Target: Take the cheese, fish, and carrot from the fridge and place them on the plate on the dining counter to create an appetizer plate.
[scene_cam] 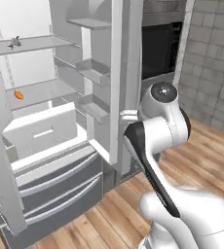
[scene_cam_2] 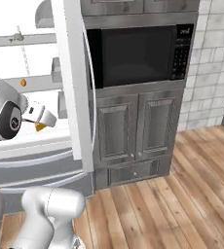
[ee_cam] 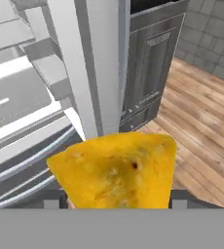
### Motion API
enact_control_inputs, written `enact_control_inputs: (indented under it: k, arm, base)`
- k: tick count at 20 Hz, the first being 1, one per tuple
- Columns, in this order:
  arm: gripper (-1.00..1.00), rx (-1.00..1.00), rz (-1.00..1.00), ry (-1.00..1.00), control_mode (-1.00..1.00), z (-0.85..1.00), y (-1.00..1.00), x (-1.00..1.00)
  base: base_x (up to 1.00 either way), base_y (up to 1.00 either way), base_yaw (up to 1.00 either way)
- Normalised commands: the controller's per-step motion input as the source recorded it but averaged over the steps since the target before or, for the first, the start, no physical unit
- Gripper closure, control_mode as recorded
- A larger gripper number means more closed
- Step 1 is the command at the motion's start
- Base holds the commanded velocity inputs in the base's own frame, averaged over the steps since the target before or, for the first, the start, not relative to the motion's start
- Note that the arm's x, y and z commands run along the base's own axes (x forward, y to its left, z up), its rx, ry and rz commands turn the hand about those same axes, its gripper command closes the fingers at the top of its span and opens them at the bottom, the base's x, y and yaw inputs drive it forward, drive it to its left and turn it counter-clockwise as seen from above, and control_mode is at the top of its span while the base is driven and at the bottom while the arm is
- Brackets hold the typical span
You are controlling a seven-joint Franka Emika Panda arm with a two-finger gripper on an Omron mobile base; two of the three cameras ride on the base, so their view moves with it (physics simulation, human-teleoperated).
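A yellow-orange cheese wedge (ee_cam: 116, 172) fills the lower hand view, and my gripper (ee_cam: 116, 202) is shut on it, dark fingertips (ee_cam: 53, 202) at its sides. In the right base view the cheese (scene_cam_2: 40, 127) peeks out under the gripper (scene_cam_2: 39, 121), just outside the open fridge (scene_cam: 50, 63). The grey-brown fish (scene_cam: 15, 43) (scene_cam_2: 18, 36) lies on the upper shelf. One shelf lower sits the orange carrot (scene_cam: 18, 95) (scene_cam_2: 23, 82). The plate and dining counter are out of view.
A white fridge drawer (scene_cam: 43, 129) is pulled out below the shelves. The open fridge door (scene_cam: 116, 73) with its bins (scene_cam: 92, 70) stands beside my arm. Right of it are the dark built-in oven (scene_cam_2: 138, 48), grey cabinet doors (scene_cam_2: 136, 126) and wooden floor (scene_cam_2: 182, 194).
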Motion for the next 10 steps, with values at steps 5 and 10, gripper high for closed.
enact_control_inputs:
  k: [5, 10]
  arm:
    - [1.00, 0.00, 0.00, 0.00, 1.00, 0.00, 0.00, 0.00]
    - [1.00, 0.00, 0.00, 0.00, 1.00, 0.00, 0.00, 0.00]
  base:
    - [-0.47, 0.00, -0.89]
    - [-0.49, 0.00, -0.87]
